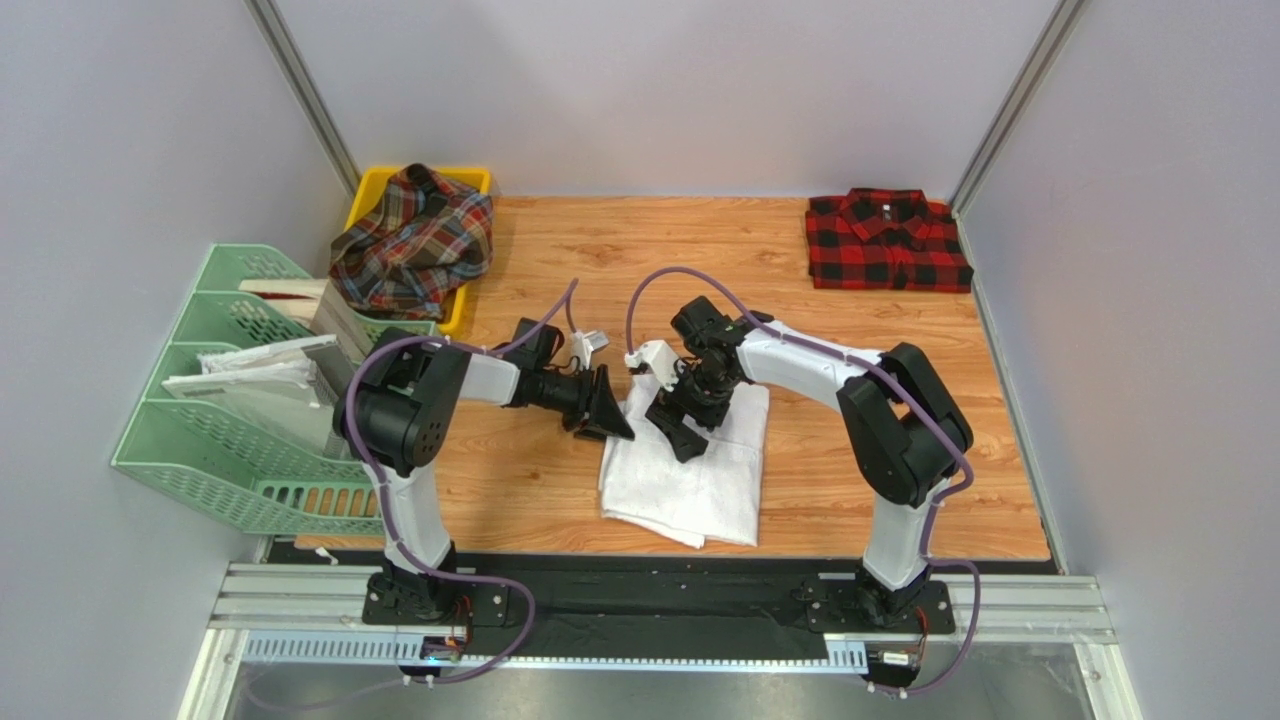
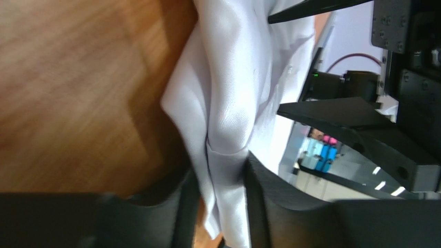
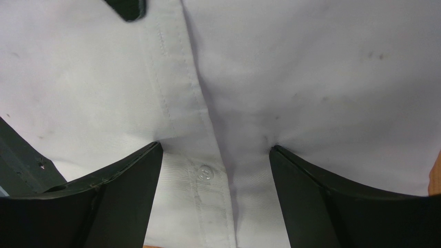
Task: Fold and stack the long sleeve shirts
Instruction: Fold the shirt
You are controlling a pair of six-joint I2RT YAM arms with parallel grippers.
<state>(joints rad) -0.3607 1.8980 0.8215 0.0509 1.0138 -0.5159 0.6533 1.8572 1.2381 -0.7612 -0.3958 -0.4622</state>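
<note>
The white shirt (image 1: 688, 477) lies partly folded on the table's middle. My left gripper (image 1: 612, 411) is shut on a fold of its left edge, and the cloth is pinched between the fingers in the left wrist view (image 2: 223, 173). My right gripper (image 1: 679, 428) is open and its fingertips (image 3: 140, 165) rest on the white shirt (image 3: 310, 67), astride the button placket (image 3: 205, 173). The red-and-black checked shirt (image 1: 885, 240) lies folded at the back right corner. The tartan shirt (image 1: 413, 240) is bunched in a yellow bin (image 1: 469, 180) at the back left.
Green stacked file trays (image 1: 226, 450) holding white paper sheets (image 1: 248, 372) stand off the table's left edge. The right arm's fingers (image 2: 357, 124) show close beside the left gripper. Grey walls enclose the wooden table (image 1: 849, 515).
</note>
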